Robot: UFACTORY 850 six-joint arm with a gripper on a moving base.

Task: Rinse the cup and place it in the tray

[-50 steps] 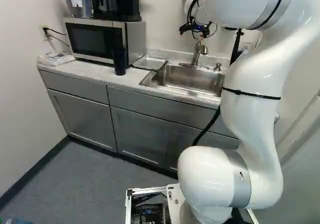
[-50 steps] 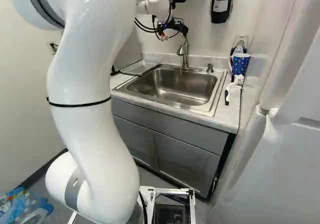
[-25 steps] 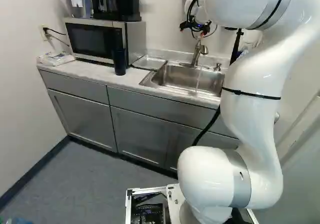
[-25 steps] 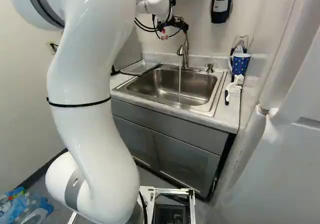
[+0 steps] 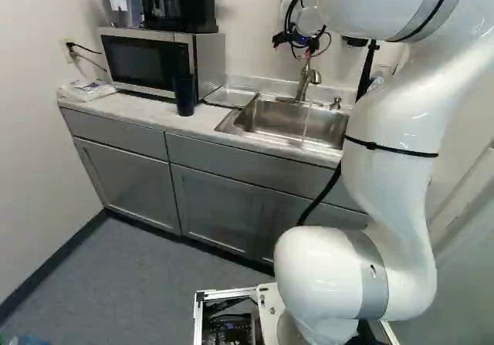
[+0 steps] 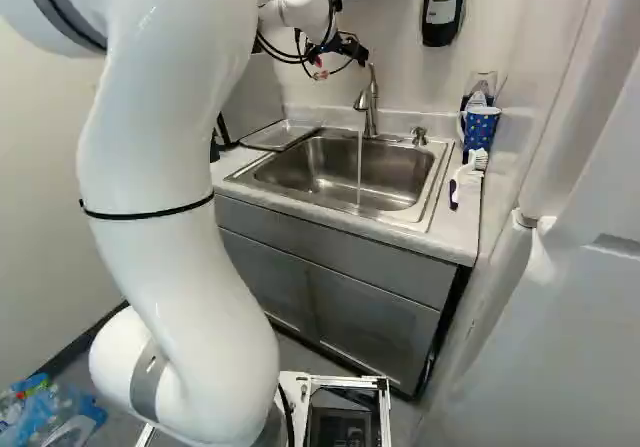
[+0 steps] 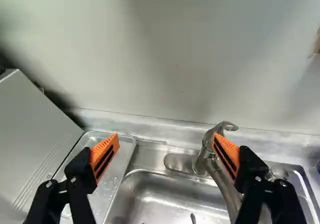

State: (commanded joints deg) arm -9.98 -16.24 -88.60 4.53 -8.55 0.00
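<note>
Gripper [image 5: 299, 39] spread wide up by the faucet [image 6: 370, 102], its orange pads well apart; from here I can't tell whether one finger touches the metal. The blue dotted cup [image 6: 481, 129] is on the counter [image 6: 457, 229] at the right of my right base view, well away from my fingers, with a white brush [image 6: 464, 177] just in front of it. Water runs from the faucet into the sink [image 6: 285, 172]. Beside the sink, on the side away from the cup, lies the tray [image 7: 102, 189], then the microwave [image 5: 143, 61], with a dark tumbler [image 5: 184, 96] in front.
</note>
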